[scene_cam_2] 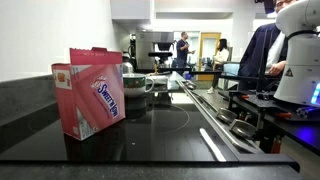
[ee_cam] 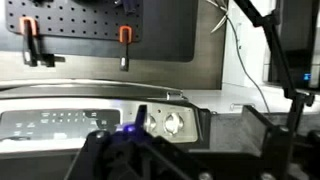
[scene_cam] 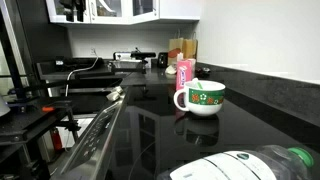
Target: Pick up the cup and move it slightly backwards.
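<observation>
The cup (scene_cam: pixel 200 97) stands upright on the black worktop (scene_cam: pixel 255 112), its loop handle turned toward the stove side and nothing gripping it. A pink box (scene_cam: pixel 184 72) stands just behind it in that exterior view, with its lower part hidden by the cup. In an exterior view from the opposite end, the same pink box (scene_cam_2: pixel 95 92) fills the foreground and covers only a small part of the cup (scene_cam_2: pixel 137 84), so most of it shows past the box's edge. Whether the two touch cannot be told. A clear bottle (scene_cam: pixel 245 165) with a green cap lies on its side at the near edge of the worktop, cut off by the bottom of the frame. The white arm (scene_cam_2: pixel 298 60) is cropped by the frame edge, and its tool is out of sight in one exterior view but visible near the top of the other. In the wrist view the tool (ee_cam: pixel 150 152) is dark and blurred along the bottom, and it is fully open. It holds nothing that can be seen. Beyond it are the stove (ee_cam: pixel 70 122) panel and a pegboard (ee_cam: pixel 90 25) with two clamps (ee_cam: pixel 124 40). The cup does not appear in that view.
</observation>
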